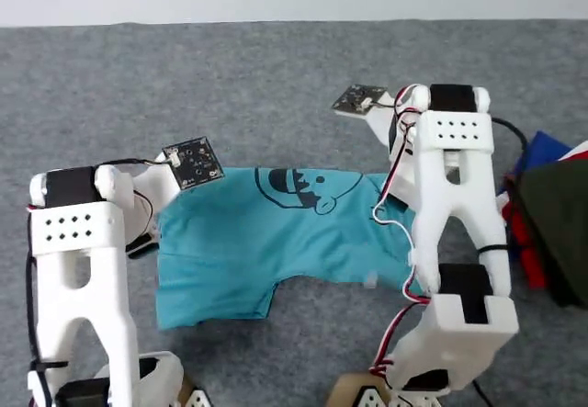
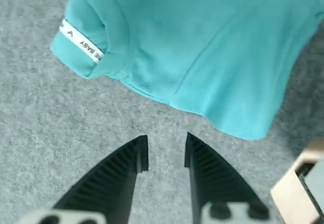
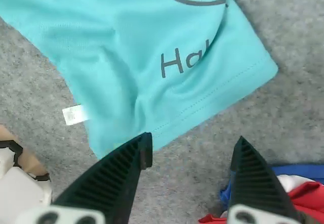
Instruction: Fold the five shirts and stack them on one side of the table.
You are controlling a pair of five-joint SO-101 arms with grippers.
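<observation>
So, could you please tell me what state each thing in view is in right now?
teal shirt: lying folded in half lengthwise on the table, print side up, not yet folded small.
pile of other shirts: folded and stacked at the right side of the table.
left gripper: open a little, empty, over bare table beside the teal shirt.
right gripper: open wide, empty, at the teal shirt's hem.

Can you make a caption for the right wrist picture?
The right gripper hangs open above the hem of a teal shirt on the grey table.
</observation>
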